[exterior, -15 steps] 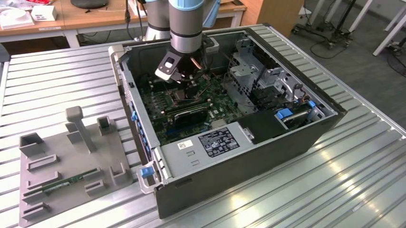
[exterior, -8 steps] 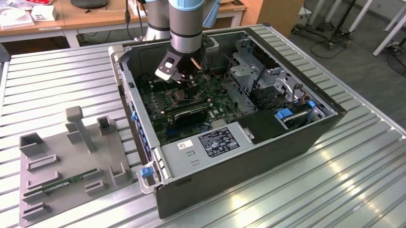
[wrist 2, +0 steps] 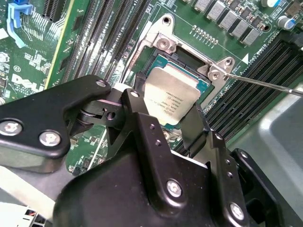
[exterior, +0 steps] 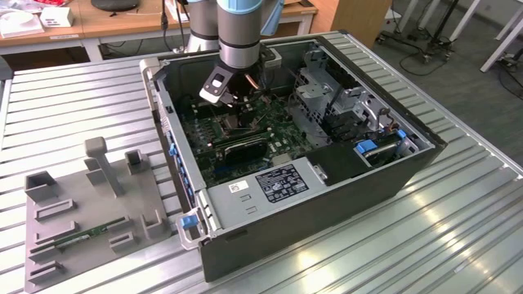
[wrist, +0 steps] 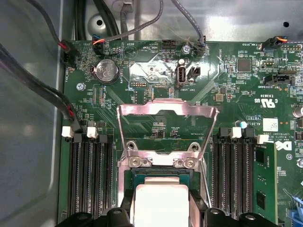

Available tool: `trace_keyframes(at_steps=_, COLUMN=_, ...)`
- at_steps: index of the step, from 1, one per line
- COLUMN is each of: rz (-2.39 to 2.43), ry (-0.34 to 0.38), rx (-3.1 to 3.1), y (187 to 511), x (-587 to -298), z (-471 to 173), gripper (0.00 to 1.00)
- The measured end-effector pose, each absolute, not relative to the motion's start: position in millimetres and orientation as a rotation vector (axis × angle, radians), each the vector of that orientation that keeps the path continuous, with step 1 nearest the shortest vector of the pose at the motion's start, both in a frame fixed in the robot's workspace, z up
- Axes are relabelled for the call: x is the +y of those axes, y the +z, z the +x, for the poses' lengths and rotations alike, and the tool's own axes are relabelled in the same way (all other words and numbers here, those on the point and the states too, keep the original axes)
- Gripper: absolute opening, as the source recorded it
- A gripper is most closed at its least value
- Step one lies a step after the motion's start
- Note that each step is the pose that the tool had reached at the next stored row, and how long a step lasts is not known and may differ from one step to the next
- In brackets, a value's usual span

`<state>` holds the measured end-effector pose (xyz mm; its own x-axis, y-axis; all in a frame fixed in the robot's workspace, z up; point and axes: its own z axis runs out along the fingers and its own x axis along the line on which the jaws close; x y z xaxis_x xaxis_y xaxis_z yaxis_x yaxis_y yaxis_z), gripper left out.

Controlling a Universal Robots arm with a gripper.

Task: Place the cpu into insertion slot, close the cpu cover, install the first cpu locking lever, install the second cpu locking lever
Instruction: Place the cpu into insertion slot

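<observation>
My gripper [wrist 2: 165,108] is shut on the cpu [wrist 2: 173,94], a pale silver square chip pinched by its edges between the two black fingers [wrist 2: 135,111]. The chip sits over the insertion slot [wrist 2: 176,59], whose dark floor and silvery rim show around it; I cannot tell whether it is seated or just above. In the first wrist view the cpu [wrist: 160,198] lies between the fingertips, past the slot's edge [wrist: 161,176], and the cpu cover [wrist: 142,109] stands swung open beyond its hinge. A thin locking lever [wrist 2: 265,82] juts out beside the slot. In the exterior view the gripper [exterior: 237,103] reaches down into the open computer case [exterior: 327,177].
Long black memory slots [wrist: 90,175] flank the socket on both sides. Cables [wrist: 42,94] run along the case wall. A power supply box [exterior: 274,184] and a drive cage [exterior: 327,92] crowd the case. A grey fixture plate [exterior: 82,214] lies on the slatted table at the exterior view's left.
</observation>
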<state>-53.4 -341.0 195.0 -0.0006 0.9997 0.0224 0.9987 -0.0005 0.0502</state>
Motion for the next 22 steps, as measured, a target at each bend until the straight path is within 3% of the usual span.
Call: trace_keyframes(at_steps=22, rz=2.210, ry=0.082, rx=2.206, y=191.8, x=-341.0, z=-53.5, gripper=0.54)
